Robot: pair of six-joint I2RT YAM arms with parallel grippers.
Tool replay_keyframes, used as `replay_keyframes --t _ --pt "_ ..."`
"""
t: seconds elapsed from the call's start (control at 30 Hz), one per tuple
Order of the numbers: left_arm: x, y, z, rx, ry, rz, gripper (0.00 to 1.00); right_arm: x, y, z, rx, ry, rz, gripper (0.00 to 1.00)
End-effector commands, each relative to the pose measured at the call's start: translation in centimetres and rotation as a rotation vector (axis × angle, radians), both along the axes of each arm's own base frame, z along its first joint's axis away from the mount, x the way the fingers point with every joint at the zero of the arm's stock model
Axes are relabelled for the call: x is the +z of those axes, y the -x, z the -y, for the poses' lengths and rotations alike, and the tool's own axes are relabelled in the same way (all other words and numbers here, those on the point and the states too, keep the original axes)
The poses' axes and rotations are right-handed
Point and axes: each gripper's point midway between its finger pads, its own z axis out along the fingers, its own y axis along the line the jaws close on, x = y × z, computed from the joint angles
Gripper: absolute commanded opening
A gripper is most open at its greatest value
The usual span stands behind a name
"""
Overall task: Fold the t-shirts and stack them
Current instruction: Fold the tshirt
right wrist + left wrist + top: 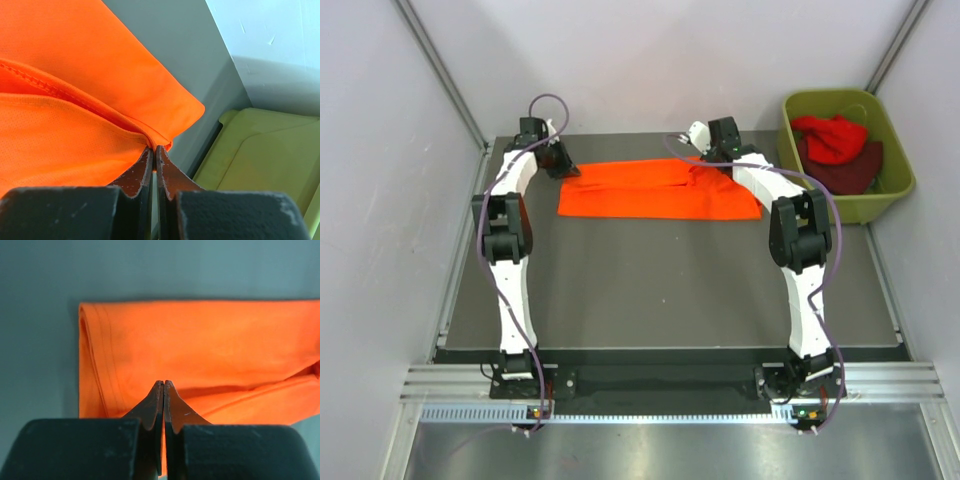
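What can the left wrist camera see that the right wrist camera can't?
Only the left wrist view shows the orange t-shirt's folded side edge lying flat on the table. Only the right wrist view shows the green tub and the white wall. Both show orange cloth and a shut gripper: the left gripper there, the right gripper here.

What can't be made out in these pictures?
- Left wrist view: whether the shut left gripper pinches the orange t-shirt; its fingers cover the spot.
- Top view: what lies in the tub beneath the red t-shirt and maroon t-shirt.
- Right wrist view: the tub, cut off by the edge.
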Motion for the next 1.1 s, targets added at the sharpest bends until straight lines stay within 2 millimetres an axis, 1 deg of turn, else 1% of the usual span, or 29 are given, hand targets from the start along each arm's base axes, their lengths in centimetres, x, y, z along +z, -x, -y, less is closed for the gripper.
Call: replay_keyframes --t 0.0,0.03,0.1,0.13,0.2,0.23,0.27,0.33,0.4,0.57,0.6,0.67,0.83,0.97,1.07 --pt "6.2 0.9 -0.2 -0.036 0.01 0.1 0.0 1.8 -0.8 0.6 -0.037 -0.015 0.062 0.0" --pt "6.9 2.0 0.1 -0.048 0.018 0.09 0.0 1.5 -0.8 0.5 -0.036 -0.015 0.059 0.0" --pt "7.1 3.2 0.2 -0.049 0.028 0.063 0.0 1.4 -0.8 0.5 -0.038 -0.017 0.059 0.0" --pt "7.2 4.5 0.4 -0.055 0.045 0.037 0.0 1.2 -0.9 0.6 -0.04 -0.017 0.056 0.0" --pt "7.2 5.8 0.7 -0.05 0.062 0.009 0.0 1.0 -1.0 0.5 -0.039 -0.021 0.056 0.0" --pt "5.9 6.8 1.0 -0.057 0.079 -0.036 0.0 1.0 -1.1 0.4 -0.04 -0.022 0.056 0.0" --pt "5.5 7.2 1.0 -0.055 0.083 -0.052 0.0 1.0 -1.2 0.4 -0.041 -0.024 0.059 0.0" --pt "3.6 7.9 1.2 -0.047 0.097 -0.105 0.0 0.7 -1.4 0.3 -0.042 -0.025 0.058 0.0" --pt "2.3 8.1 1.3 -0.047 0.105 -0.133 0.0 0.4 -1.6 0.3 -0.043 -0.023 0.055 0.0" --pt "1.1 7.3 0.8 -0.037 0.085 -0.145 0.0 0.2 -1.8 0.4 -0.045 -0.019 0.058 0.0" --pt "0.4 7.2 0.7 -0.032 0.079 -0.155 0.0 0.2 -1.8 0.2 -0.042 -0.023 0.059 0.0" --pt "0.2 6.7 0.6 -0.03 0.076 -0.15 0.0 0.3 -1.8 0.3 -0.048 -0.026 0.06 0.0" --pt "-1.3 4.5 0.4 -0.024 0.038 -0.117 0.0 0.1 -1.8 0.3 -0.049 -0.026 0.058 0.0" --pt "-1.9 2.5 -0.2 -0.015 -0.001 -0.075 0.0 0.0 -1.9 0.4 -0.048 -0.021 0.06 0.0" --pt "-2.1 1.9 -0.6 -0.005 -0.023 -0.063 0.0 -0.1 -2.0 0.6 -0.061 -0.013 0.068 0.0"
